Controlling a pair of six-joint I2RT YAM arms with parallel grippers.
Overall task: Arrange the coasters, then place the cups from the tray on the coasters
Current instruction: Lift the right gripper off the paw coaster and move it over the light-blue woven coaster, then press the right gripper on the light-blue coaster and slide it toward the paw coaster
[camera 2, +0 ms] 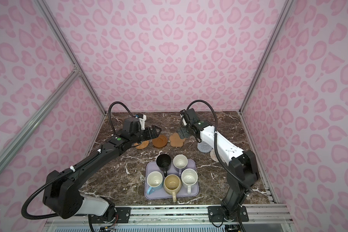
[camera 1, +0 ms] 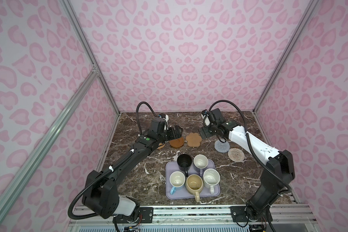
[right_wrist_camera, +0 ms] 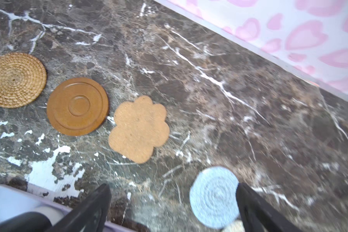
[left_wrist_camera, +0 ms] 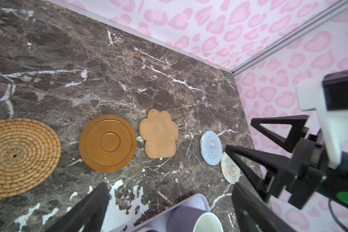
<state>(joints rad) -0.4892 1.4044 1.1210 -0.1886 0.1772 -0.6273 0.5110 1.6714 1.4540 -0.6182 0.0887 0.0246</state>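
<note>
The pink spotted walls [camera 1: 169, 60] close you in on three sides, with grey metal rails [camera 1: 48, 128] at the corners. The dark marbled surface [camera 1: 189, 120] carries everything.

Your left arm [camera 1: 129, 158] reaches in from the near left and your right arm [camera 1: 255, 144] from the near right. In a top view, the right arm hides part of the two right-hand coasters.

The lavender tray [camera 1: 170, 167] lies near the front, in the middle. All five cups stand upright on it. The black cup [camera 1: 184, 162] and lavender cup [camera 1: 200, 161] are at the back. The light blue cup [camera 1: 177, 180], yellow-beige cup [camera 1: 194, 183] and speckled white cup [camera 1: 211, 176] are in front. The yellow-beige handle pokes over the near rim.

Beyond the tray the coasters lie in a row: rattan coaster [left_wrist_camera: 18, 156], dark brown coaster [camera 1: 176, 143], paw coaster [camera 1: 193, 139], grey-blue coaster [camera 1: 221, 145] and cream coaster [camera 1: 236, 154]. The last two touch at their edges.

Your left tool [camera 1: 178, 132] hangs over the dark brown coaster's far edge, released and empty. Your right tool [camera 1: 203, 134] hangs by the paw coaster's right side, also released, gripping nothing.

A green dot [camera 1: 147, 138] marks the left wrist.
</note>
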